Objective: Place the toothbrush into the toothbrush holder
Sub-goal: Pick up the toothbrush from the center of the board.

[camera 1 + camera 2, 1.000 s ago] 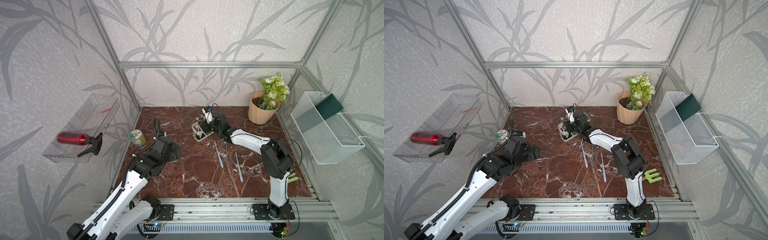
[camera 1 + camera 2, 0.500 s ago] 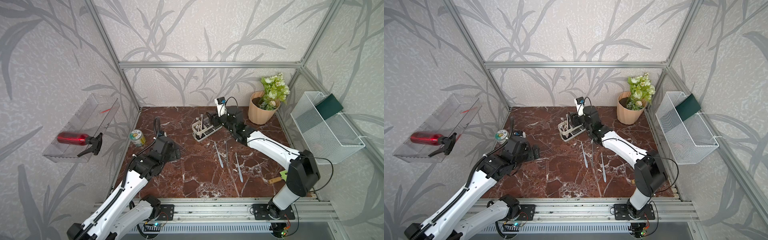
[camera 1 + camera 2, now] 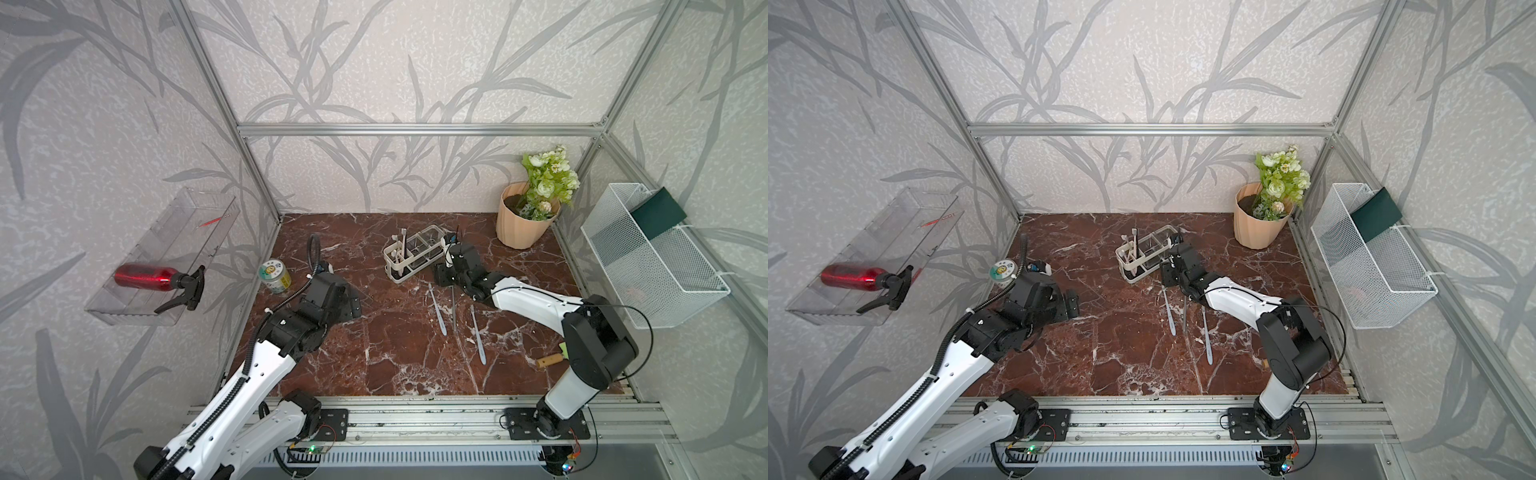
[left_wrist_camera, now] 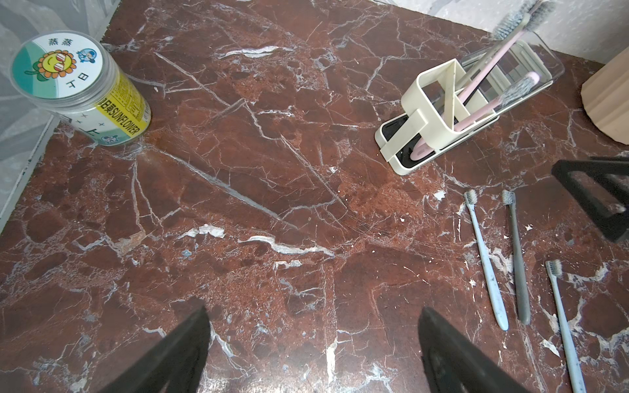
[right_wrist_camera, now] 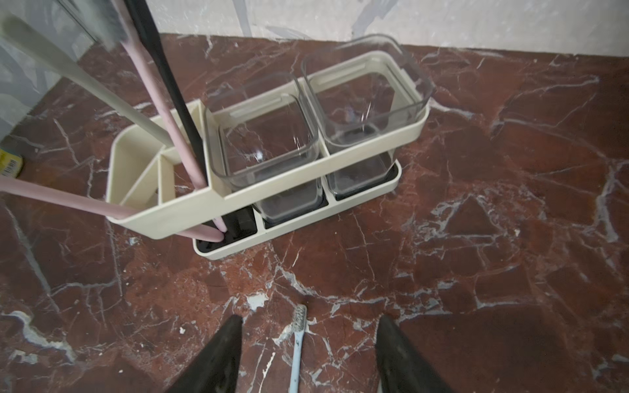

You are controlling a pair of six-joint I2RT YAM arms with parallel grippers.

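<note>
The toothbrush holder [image 3: 413, 257] [image 3: 1148, 258] [image 4: 439, 112] [image 5: 272, 183] is a white frame with two clear cups on a white base tray, near the back of the marble table. Several toothbrushes stand in its end slot. Three more lie side by side in front of it: a light blue toothbrush [image 3: 437, 309] [image 3: 1169, 311] [image 4: 486, 262] [image 5: 297, 343], a dark grey one [image 3: 454, 309] [image 4: 517, 262] and another light blue one [image 3: 478, 334] [image 4: 565, 326]. My right gripper [image 3: 442, 279] [image 3: 1169, 277] [image 5: 308, 320] is open, low over the first brush's head, which lies between the fingers untouched. My left gripper [image 3: 353, 303] [image 3: 1071, 305] [image 4: 313, 309] is open and empty.
A yellow-labelled can [image 3: 274, 276] [image 4: 78, 88] stands at the table's left edge. A flower pot [image 3: 523, 224] is in the back right corner. A white mesh basket [image 3: 648, 257] hangs on the right wall. A clear shelf holds a red spray bottle [image 3: 145, 276] on the left wall.
My right gripper left the holder, swung right and came down in front of it over the loose toothbrushes' heads. Its jaws opened a little wider. The left arm stayed still.
</note>
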